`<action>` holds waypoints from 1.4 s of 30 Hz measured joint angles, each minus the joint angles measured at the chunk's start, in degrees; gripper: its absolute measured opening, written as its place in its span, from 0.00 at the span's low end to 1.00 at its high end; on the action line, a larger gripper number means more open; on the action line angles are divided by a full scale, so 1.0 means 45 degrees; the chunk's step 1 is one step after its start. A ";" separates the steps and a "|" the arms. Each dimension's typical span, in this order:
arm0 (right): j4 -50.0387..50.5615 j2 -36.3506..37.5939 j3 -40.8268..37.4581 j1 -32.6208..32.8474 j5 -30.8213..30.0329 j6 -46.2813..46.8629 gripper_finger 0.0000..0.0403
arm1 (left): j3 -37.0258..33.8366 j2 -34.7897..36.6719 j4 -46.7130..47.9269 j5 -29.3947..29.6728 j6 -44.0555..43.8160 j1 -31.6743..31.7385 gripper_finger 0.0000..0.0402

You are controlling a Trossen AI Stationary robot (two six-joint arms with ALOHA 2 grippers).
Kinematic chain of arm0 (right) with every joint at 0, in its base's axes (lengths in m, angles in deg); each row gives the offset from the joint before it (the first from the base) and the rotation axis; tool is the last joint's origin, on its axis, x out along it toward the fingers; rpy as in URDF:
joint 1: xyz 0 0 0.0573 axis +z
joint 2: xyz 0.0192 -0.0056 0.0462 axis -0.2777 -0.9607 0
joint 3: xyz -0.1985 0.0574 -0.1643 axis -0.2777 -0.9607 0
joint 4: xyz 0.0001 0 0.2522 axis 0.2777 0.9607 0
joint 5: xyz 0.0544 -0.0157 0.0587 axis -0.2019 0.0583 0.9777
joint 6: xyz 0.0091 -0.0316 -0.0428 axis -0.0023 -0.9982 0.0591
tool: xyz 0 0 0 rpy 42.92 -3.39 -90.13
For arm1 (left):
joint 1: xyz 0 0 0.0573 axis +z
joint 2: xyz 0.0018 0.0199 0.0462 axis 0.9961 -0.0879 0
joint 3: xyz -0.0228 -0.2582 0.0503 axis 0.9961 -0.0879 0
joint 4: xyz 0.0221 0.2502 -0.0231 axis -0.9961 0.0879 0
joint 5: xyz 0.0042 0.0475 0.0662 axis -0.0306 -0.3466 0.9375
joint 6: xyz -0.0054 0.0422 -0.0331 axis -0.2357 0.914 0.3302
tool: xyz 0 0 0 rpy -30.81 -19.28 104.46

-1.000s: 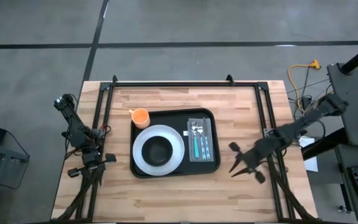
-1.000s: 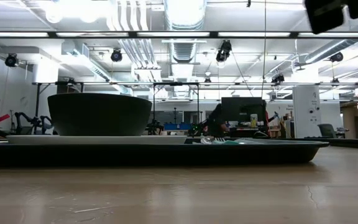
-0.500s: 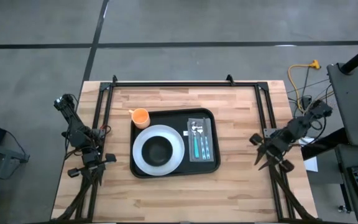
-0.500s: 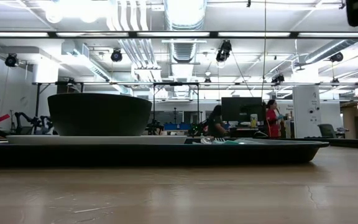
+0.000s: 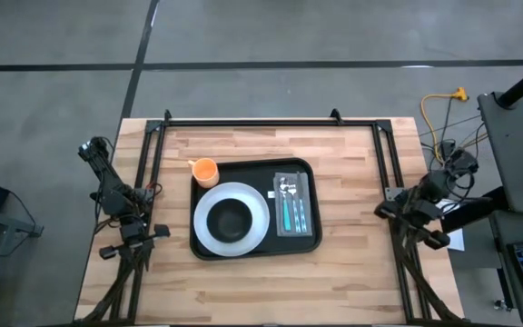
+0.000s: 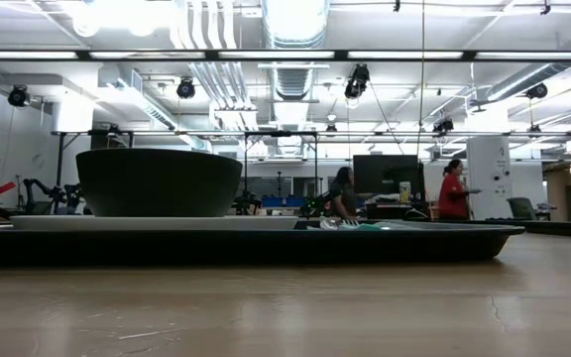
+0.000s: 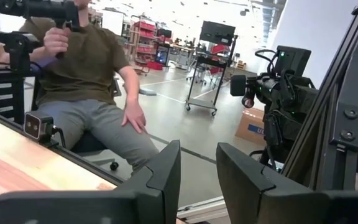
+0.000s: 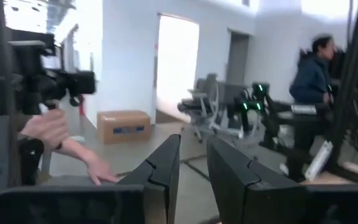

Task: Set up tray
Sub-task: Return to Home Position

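Now doing: the right arm is going to its rest spot; the left arm is already at its own; I think nothing is left to carry.
Tray: the black tray [image 5: 248,173] lies flat in the middle of the table [image 5: 243,291].
On the tray: a white plate [image 5: 254,204] with a dark bowl [image 5: 231,218] on it. An orange cup [image 5: 205,170] sits at a corner on the left arm's side. A grey napkin [image 5: 294,232] with green cutlery [image 5: 293,204] lies on the right arm's side.
Left gripper [image 7: 197,158]: at the table's left edge, well apart from the tray. Its fingers are a little apart and hold nothing.
Right gripper [image 8: 193,155]: at the table's right edge, well apart from the tray. Its fingers are a little apart and hold nothing.
How to do it well: fold the right arm in slowly on its own side, and do not swing over the tray.
Mind: the frame bars and wires by the table's edges; do not catch them.
Could go wrong: a hard bump to the table might slide the cutlery off the napkin.
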 joint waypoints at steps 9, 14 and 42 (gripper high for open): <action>-0.2480 0.0127 -0.1314 -0.0005 0.0168 0.0400 0.21 | 0.0005 -0.0026 0.0000 0.0000 0.0000 0.0000 0.21; -0.2660 0.0122 -0.1746 -0.0005 0.0166 0.0234 0.21 | 0.0000 -0.0026 0.0005 0.0000 0.0000 0.0000 0.21; -0.0746 0.0101 -0.2695 -0.0015 -0.5438 -0.0548 0.21 | 0.0000 -0.0026 0.0001 0.0000 0.0000 0.0000 0.21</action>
